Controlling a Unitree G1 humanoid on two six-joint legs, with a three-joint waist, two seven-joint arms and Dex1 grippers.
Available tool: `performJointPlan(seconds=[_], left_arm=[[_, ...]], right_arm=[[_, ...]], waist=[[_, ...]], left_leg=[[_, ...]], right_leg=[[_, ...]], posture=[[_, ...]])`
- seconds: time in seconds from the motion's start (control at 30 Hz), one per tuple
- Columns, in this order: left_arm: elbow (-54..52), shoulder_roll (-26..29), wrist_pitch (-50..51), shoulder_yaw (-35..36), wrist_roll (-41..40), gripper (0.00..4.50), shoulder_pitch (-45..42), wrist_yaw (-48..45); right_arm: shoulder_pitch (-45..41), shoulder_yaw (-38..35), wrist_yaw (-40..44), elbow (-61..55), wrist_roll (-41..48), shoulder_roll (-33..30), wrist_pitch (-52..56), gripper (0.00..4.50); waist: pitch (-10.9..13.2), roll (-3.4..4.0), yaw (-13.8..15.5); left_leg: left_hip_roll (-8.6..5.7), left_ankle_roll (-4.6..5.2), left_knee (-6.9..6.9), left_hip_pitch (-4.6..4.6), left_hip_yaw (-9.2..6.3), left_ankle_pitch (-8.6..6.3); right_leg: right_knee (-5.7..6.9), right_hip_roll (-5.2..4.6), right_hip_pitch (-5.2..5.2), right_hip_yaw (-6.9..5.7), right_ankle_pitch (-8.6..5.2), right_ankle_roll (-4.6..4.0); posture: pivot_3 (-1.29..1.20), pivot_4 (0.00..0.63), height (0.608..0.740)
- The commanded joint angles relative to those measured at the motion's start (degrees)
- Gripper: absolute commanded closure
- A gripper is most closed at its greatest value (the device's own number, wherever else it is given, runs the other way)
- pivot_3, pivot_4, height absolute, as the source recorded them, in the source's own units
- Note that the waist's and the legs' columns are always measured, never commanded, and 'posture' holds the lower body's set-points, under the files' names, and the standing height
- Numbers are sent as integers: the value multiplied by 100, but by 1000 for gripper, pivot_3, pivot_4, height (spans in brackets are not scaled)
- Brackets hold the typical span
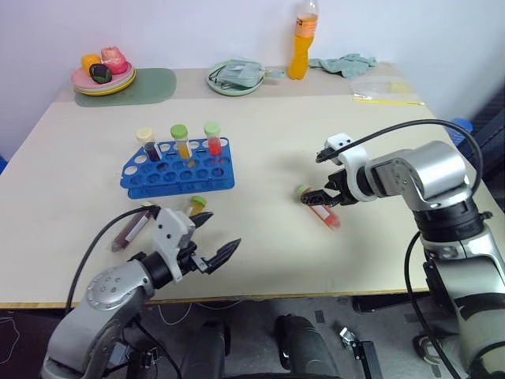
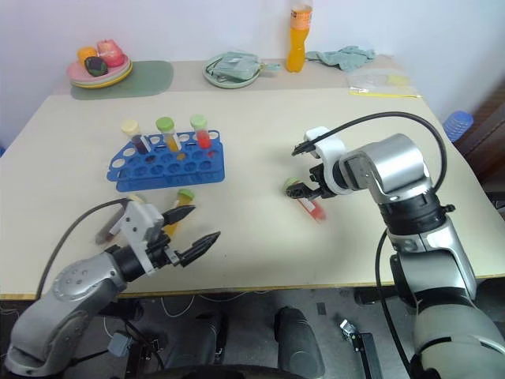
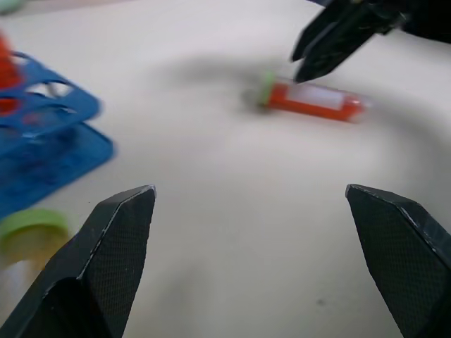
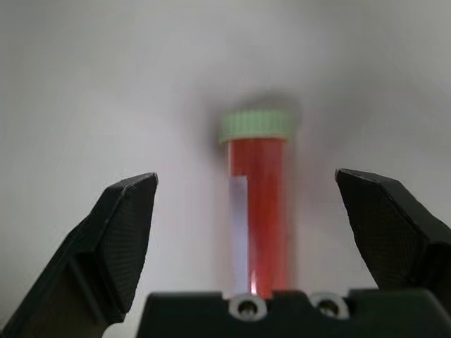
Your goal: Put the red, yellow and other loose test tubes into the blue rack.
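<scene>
Red-filled clear plastic test tube with a green cap (image 1: pixel 319 210) lies flat on the table right of the blue plastic rack (image 1: pixel 178 167), framed by the spread right end effector (image 1: pixel 331 197) for pinching.

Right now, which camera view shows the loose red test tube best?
The right wrist view: the red test tube lies centred between the open right tool's fingers, green cap clear. Both eye views show it small on the table; the left wrist view shows it at a distance.

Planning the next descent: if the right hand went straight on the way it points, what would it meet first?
Probably the red-filled, green-capped test tube lying on the table between the right hand's open fingers.
</scene>
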Motion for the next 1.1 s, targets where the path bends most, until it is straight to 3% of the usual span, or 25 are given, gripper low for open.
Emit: performJointPlan(seconds=[0.03,0.13,0.2,0.27,0.4,0.5,0.6,0.7,0.8,0.97,1.1], left_arm=[[-120,-103,-183,-207,106,49,-2,31],[-93,-150,-296,-321,238,49,101,6],[-81,-168,-372,-396,322,0,156,6],[-97,-182,-419,-422,368,0,199,7],[-99,-213,-493,-374,403,0,310,-3],[-55,-200,-533,-312,434,0,350,14],[17,-222,-551,-82,387,0,392,86],[194,-341,-628,391,303,0,499,251],[322,-451,-711,745,247,0,566,342],[578,-776,-925,1481,620,0,272,1173],[468,-865,-833,1591,654,0,159,1414]], right_arm=[[-429,407,9,405,40,1,115,0],[-648,715,27,812,-16,105,16,0],[-723,868,19,1045,-77,168,-104,542],[-758,995,36,1113,-87,188,-152,1317],[-791,1142,206,773,91,112,-52,3328],[-670,1055,369,249,176,46,-423,3328],[-236,774,520,-542,180,37,-1457,3328],[505,55,486,-1270,241,600,-3238,3328],[839,-240,271,-1277,146,1391,-4509,3328],[855,-237,-748,591,-551,3602,-7332,3328],[575,-312,-1083,1956,-981,4301,-8467,3328]], waist=[[1,2,3],[1,2,-9],[2,3,-16],[2,3,-17],[3,5,-17],[7,12,-17],[6,11,-15],[4,6,-21],[8,13,-70],[2,7,-160],[2,6,-137]], left_leg=[[-1,0,0,-1,0,0],[-1,0,1,-1,1,0],[-1,0,0,0,0,0],[0,1,0,0,0,0],[-1,1,0,0,0,0],[0,1,0,-1,0,0],[0,1,0,-1,0,-1],[1,4,-1,-2,-1,-2],[4,4,-2,1,1,-2],[6,2,-1,7,-6,-1],[-4,-3,-1,4,-7,2]], right_leg=[[0,-1,0,0,0,0],[0,0,-1,0,0,0],[1,1,-2,0,0,0],[1,1,-2,0,0,0],[1,1,-2,0,0,1],[2,1,-5,0,0,1],[2,1,-5,0,0,2],[0,3,-3,-1,0,5],[5,6,-5,0,0,6],[18,10,-4,-1,1,4],[16,0,-6,0,2,5]], posture=[[0,150,740],[0,150,740],[0,150,740],[0,150,740],[0,150,740],[0,150,740],[0,150,740],[0,150,740],[0,150,740],[0,150,740],[0,150,740]])
